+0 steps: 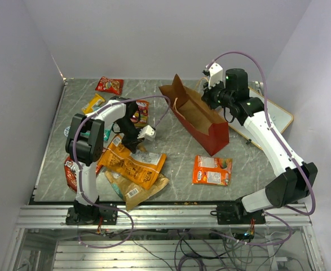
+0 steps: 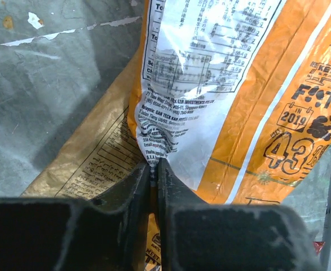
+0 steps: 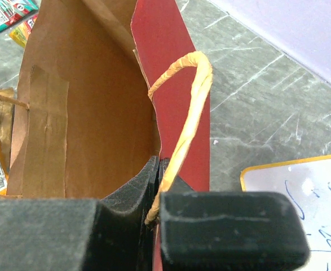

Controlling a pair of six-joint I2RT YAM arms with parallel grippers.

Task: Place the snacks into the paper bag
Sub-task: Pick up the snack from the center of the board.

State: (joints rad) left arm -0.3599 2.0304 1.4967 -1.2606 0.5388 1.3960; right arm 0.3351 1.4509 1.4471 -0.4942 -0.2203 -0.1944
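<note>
While the overhead view lays out the whole table [image 1: 176, 161], it's the wrist cams that tell you what the pincers are actually doing.

The left gripper [image 2: 154, 169] has its jaws squeezed nearly together on a crease at the edge of the orange bag [image 2: 233, 113]. The bag's white nutrition panel faces the lens and the gold bag [image 2: 92, 158] lies underneath. From above you can see the black fingers at the orange bag's top edge. You also get the orange bag sprawled near the left arm's base, on top of the gold one.

The right gripper [image 3: 157, 175] is clamped on the rim of the paper bag [image 3: 92, 113], with the red wall between the jaws right where the tan handle [image 3: 190, 107] loops up. That cam looks down into the brown inside, but the fingers cut off the bottom.

Only the top view places the bag: mid-table toward the back, mouth open. I honestly can't tell if it's upright or tipped. The flat pack [image 1: 212, 170] lies in front of it, not touching, and a red packet [image 1: 109, 85] sits at the far back left.

The whiteboard [image 3: 300, 197] is at the right edge and is just a corner in the wrist view. More packets behind the left arm are half hidden, too small to read.
</note>
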